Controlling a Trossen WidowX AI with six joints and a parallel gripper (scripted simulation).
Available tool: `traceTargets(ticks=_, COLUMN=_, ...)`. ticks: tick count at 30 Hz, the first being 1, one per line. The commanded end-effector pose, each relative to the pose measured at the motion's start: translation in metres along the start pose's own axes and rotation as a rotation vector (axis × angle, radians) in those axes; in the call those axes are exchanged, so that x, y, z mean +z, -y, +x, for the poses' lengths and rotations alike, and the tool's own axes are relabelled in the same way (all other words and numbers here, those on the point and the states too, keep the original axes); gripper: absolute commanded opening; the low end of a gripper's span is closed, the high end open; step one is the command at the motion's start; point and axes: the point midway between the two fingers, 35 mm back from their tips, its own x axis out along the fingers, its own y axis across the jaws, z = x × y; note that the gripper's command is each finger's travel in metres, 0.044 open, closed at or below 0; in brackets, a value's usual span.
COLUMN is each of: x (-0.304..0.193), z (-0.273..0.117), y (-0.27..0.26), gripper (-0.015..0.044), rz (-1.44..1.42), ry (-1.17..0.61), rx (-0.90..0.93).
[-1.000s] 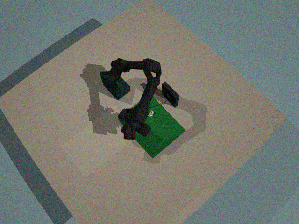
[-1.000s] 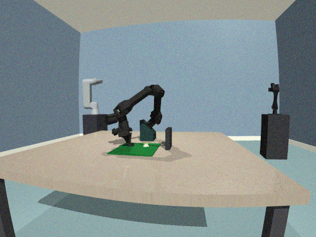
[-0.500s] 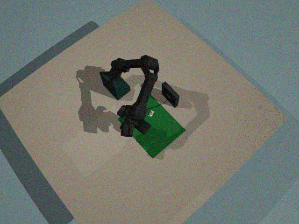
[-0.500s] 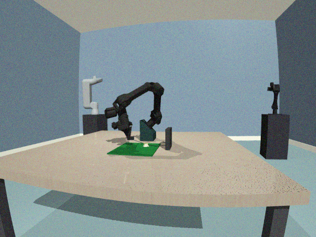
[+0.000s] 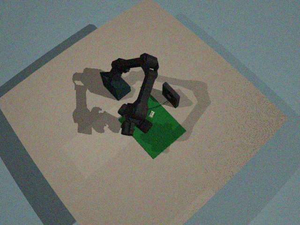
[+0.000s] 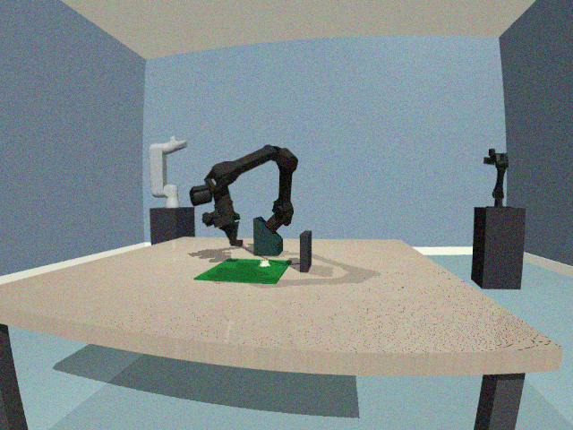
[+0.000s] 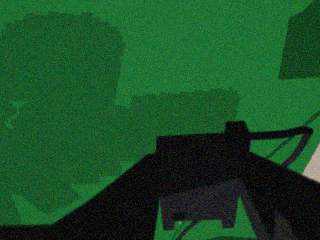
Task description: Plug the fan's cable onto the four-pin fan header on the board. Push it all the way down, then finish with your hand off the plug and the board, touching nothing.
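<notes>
My gripper (image 6: 234, 235) (image 7: 195, 161) is shut on the dark plug (image 6: 237, 243) (image 7: 200, 201) and holds it above the green board (image 5: 167, 135) (image 6: 240, 273) (image 7: 175, 65). The plug's black cable (image 5: 158, 105) (image 7: 275, 134) leaves its side and runs to the dark, upright fan (image 5: 170, 94) (image 6: 305, 251) beside the board. The white fan header (image 5: 152, 113) (image 6: 264, 262) stands on the board near the fan side. The plug is off the header, to its left in the exterior view. The arm hides the fingers in the top view.
The arm's base stands on a dark teal block (image 5: 116, 87) (image 6: 267, 240) behind the board. The upright fan is an obstacle to the right of the board in the exterior view. The cable hangs between plug and fan. Other robots stand on pedestals beyond the table (image 6: 139, 305).
</notes>
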Motion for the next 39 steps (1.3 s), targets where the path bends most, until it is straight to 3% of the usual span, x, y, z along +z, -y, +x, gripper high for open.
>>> traceTargets(ticks=1, x=0.000, z=-0.002, y=-0.011, gripper=0.0000, rz=-0.002, ry=0.022, rx=-0.011)
traceTargets(ticks=39, x=-0.031, z=0.002, y=-0.121, gripper=0.0000, rz=-0.002, ry=0.177, rx=-0.019)
